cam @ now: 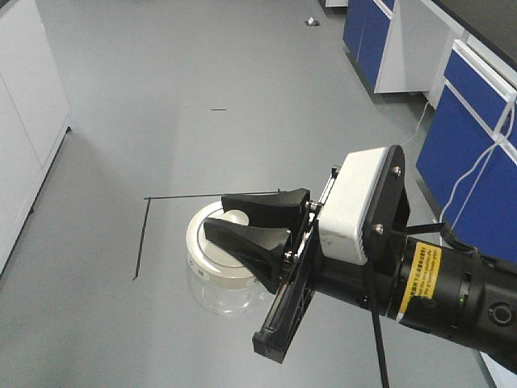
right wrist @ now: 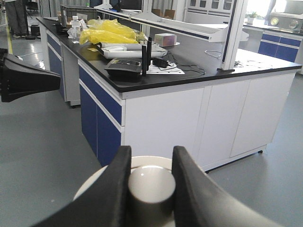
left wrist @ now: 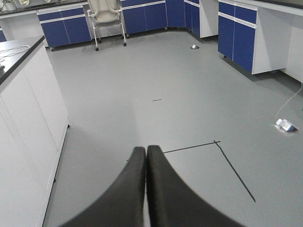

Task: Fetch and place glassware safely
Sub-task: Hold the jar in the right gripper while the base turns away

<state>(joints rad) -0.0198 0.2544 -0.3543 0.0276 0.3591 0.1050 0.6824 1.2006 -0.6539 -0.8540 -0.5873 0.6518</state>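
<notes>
The glassware (cam: 212,246) is a squat clear jar with a round cream-white lid, and it hangs above the grey floor. My right gripper (cam: 222,215) reaches in from the lower right and is shut on the lid's central knob. In the right wrist view the knob (right wrist: 151,187) sits pinched between the two black fingers of the right gripper (right wrist: 151,153), with the lid's rim (right wrist: 94,182) showing round them. The glass body (cam: 222,297) shows below the lid. In the left wrist view my left gripper (left wrist: 146,150) is shut with nothing in it, well above the floor.
A black-topped lab bench (right wrist: 189,78) carries yellow bags (right wrist: 109,33) and equipment. Blue cabinets (cam: 468,153) line the right side and a white cabinet (cam: 24,105) the left. Black tape lines (cam: 145,234) mark the floor. A black arm part (right wrist: 23,80) juts in at the left.
</notes>
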